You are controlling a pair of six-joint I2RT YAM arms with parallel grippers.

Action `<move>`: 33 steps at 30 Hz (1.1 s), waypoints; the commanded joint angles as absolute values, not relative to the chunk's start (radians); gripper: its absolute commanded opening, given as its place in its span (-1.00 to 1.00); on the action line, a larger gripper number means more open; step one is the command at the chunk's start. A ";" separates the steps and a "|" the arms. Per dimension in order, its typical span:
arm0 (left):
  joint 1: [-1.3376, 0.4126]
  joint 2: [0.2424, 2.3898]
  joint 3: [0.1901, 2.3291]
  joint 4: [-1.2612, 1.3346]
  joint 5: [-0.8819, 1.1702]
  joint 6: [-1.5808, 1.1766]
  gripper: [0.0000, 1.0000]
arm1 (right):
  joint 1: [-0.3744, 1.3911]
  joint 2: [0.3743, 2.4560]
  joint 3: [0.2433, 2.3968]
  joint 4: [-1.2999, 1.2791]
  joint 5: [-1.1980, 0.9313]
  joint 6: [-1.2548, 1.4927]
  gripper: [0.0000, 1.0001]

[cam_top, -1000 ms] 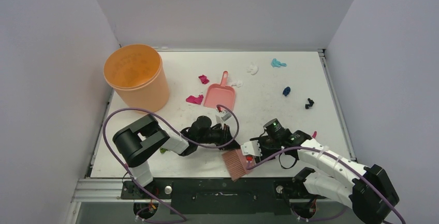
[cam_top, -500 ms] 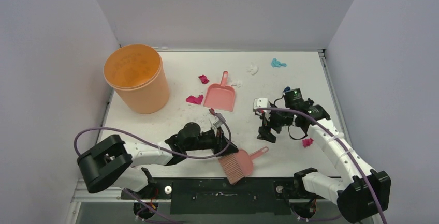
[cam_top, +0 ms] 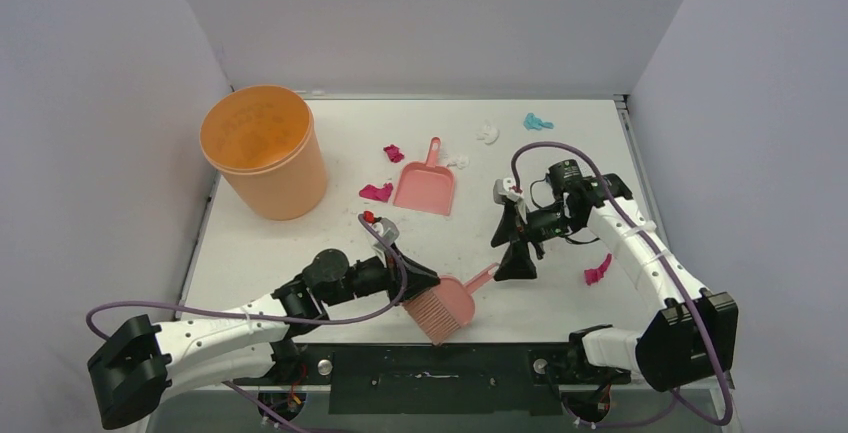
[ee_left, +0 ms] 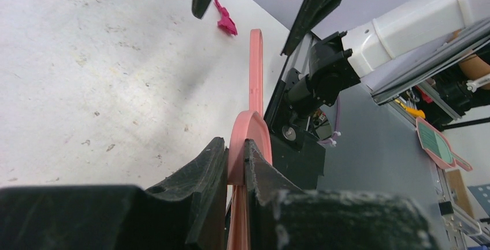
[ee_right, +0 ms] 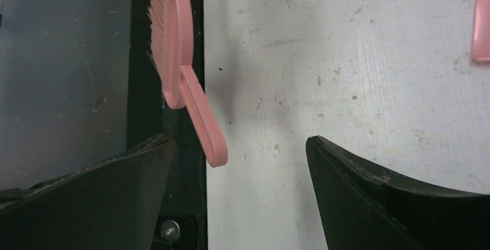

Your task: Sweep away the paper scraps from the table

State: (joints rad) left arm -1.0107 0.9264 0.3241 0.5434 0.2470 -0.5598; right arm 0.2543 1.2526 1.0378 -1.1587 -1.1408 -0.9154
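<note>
My left gripper point(cam_top: 418, 281) is shut on the head of the pink hand brush point(cam_top: 447, 309) near the table's front edge. In the left wrist view the left gripper point(ee_left: 236, 146) pinches the brush point(ee_left: 252, 129), whose handle points away. My right gripper point(cam_top: 510, 248) hangs open just beyond the handle's tip, holding nothing. In the right wrist view the right gripper point(ee_right: 240, 146) has the brush handle point(ee_right: 202, 117) just ahead of its left finger, untouched. Paper scraps lie on the table point(cam_top: 300, 243): magenta scraps point(cam_top: 377, 192) point(cam_top: 393, 153) point(cam_top: 598, 271), white ones point(cam_top: 487, 133) and a teal one point(cam_top: 537, 122).
A pink dustpan point(cam_top: 428, 185) lies mid-table with its handle pointing to the far side. An orange bucket point(cam_top: 262, 148) stands at the far left corner. White walls close in the left, back and right. A black rail point(cam_top: 430, 363) runs along the table's front edge.
My right gripper opened, let go of the brush and moved away toward mid-table. The left arm rose and shifted the brush slightly left, still shut on it.
</note>
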 commanded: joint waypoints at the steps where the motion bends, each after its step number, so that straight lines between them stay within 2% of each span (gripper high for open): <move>1: -1.001 0.875 0.308 0.544 0.182 -0.555 -1.00 | 0.246 1.303 1.098 -1.253 -1.314 -0.993 0.74; 5: -0.998 0.896 0.306 0.601 0.176 -0.567 -1.00 | 0.249 1.405 1.181 -1.396 -1.363 -1.098 0.69; 9: -0.997 0.938 0.316 0.672 0.162 -0.590 -1.00 | 0.254 1.420 1.193 -1.398 -1.360 -1.098 0.59; 12: -0.995 0.972 0.307 0.742 0.153 -0.605 -1.00 | 0.246 1.401 1.174 -1.374 -1.365 -1.115 0.33; 16: -0.994 1.022 0.283 0.841 0.148 -0.625 -1.00 | 0.217 1.357 1.133 -1.222 -1.372 -0.947 0.34; 23: -0.970 1.081 0.256 0.941 0.139 -0.657 -1.00 | 0.215 1.345 1.074 -1.160 -1.329 -0.897 0.36; 29: -0.944 1.096 0.219 1.036 0.143 -0.689 -1.00 | 0.217 1.300 1.002 -0.992 -1.306 -0.738 0.35; 33: -0.938 1.107 0.218 1.035 0.138 -0.693 -1.00 | 0.218 1.298 1.001 -1.002 -1.320 -0.754 0.26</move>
State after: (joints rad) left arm -0.9466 1.0996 0.2150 0.9203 0.1486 -0.6739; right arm 0.2173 1.3338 0.9974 -1.0657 -1.2827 -0.7750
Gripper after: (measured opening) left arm 0.120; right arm 0.657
